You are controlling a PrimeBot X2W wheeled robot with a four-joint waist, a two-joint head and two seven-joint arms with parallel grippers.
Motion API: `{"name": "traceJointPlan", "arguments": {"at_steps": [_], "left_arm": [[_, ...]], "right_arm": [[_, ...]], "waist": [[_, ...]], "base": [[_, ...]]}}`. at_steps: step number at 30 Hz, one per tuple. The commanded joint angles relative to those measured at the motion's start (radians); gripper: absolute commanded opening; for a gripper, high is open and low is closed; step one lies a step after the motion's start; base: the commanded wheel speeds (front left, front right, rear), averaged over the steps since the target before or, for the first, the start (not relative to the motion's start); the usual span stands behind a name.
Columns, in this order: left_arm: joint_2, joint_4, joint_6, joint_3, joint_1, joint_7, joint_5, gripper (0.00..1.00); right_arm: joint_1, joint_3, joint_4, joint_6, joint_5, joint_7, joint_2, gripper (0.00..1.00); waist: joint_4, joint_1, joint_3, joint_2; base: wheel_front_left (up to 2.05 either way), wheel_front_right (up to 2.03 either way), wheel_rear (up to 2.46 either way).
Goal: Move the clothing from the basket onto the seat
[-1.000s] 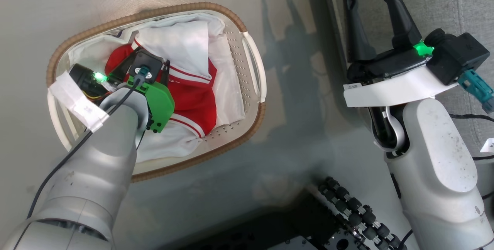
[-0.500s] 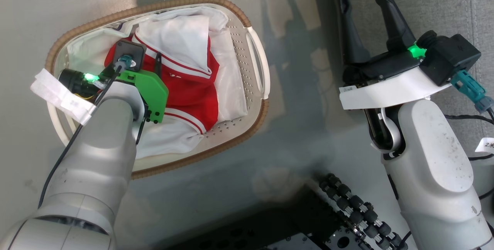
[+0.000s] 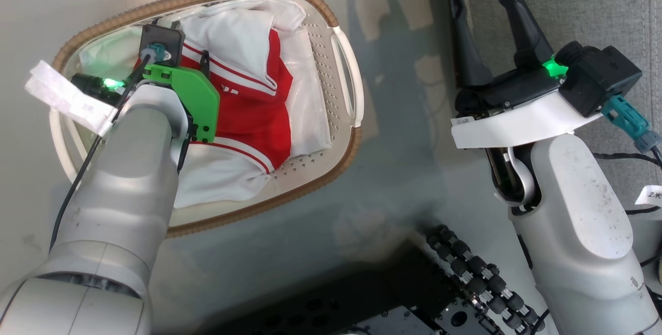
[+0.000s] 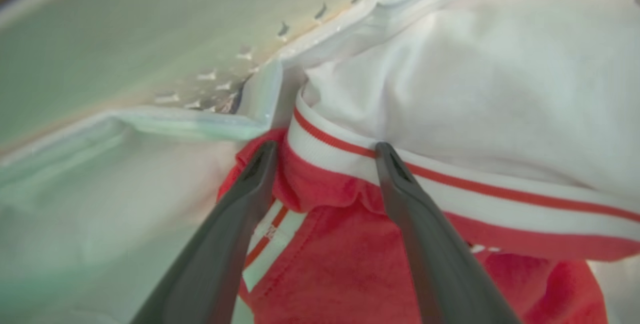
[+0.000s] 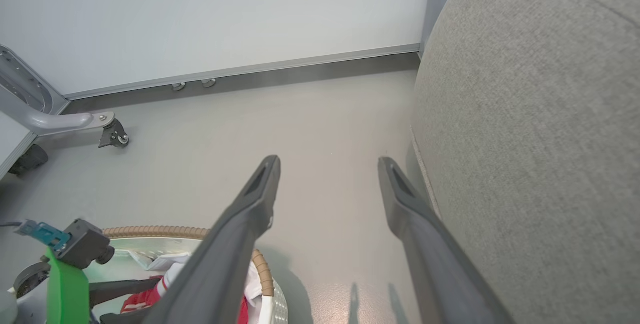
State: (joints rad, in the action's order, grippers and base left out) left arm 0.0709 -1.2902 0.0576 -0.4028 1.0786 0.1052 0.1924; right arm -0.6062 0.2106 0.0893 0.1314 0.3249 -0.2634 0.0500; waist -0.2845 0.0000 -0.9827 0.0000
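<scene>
Left gripper (image 4: 326, 148) spread astride clothing (image 4: 350, 264) hem, near basket (image 3: 318, 66) wall

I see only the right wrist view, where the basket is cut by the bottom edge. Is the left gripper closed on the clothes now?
Observer: No. The left wrist view shows the left gripper open, a red fold of clothing between its fingers.
Operator: Which part of the clothing?
Observer: The edge beside the red-white striped band; one finger crosses that band.
Operator: How full is the basket?
Observer: In the head view, red and white cloth covers most of the bottom of the basket.
</scene>
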Motion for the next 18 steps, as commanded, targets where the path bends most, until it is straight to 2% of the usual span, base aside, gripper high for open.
{"name": "traceJointPlan", "arguments": {"at_steps": [1,14,15,16,17,18], "left_arm": [[0.005,0.0,0.006,-0.005,0.018,-0.013,0.007,1.0],[-0.003,0.0,0.059,-0.041,0.002,-0.063,0.029,1.0],[-0.001,0.0,0.06,-0.045,0.0,-0.065,0.027,0.96],[0.0,0.0,0.061,-0.048,0.0,-0.066,0.027,0.45],[0.0,0.0,0.063,-0.05,0.001,-0.066,0.029,0.0],[0.001,0.0,0.063,-0.057,0.001,-0.066,0.028,0.0]], "right_arm": [[-0.011,0.001,-0.007,-0.001,-0.003,-0.002,0.002,1.0],[0.006,-0.001,-0.017,-0.001,-0.01,-0.002,0.002,1.0],[0.005,-0.002,-0.017,-0.001,-0.01,-0.002,0.002,1.0],[0.005,-0.004,-0.017,-0.001,-0.01,-0.002,0.002,1.0],[0.004,-0.005,-0.017,-0.001,-0.01,-0.002,0.002,1.0],[0.004,-0.006,-0.016,-0.001,-0.01,-0.002,0.002,1.0]], "waist": [[0.0,0.0,-0.004,0.0],[0.005,0.0,-0.015,0.0],[0.005,0.0,-0.015,0.0],[0.005,0.0,-0.015,0.0],[0.005,0.0,-0.015,0.0],[0.005,0.0,-0.015,0.0]], "base": [[0.0,0.0,0.0],[0.0,0.0,0.0],[0.0,0.0,0.0],[0.0,0.0,0.0],[0.0,0.0,0.0],[0.0,0.0,0.0]]}}
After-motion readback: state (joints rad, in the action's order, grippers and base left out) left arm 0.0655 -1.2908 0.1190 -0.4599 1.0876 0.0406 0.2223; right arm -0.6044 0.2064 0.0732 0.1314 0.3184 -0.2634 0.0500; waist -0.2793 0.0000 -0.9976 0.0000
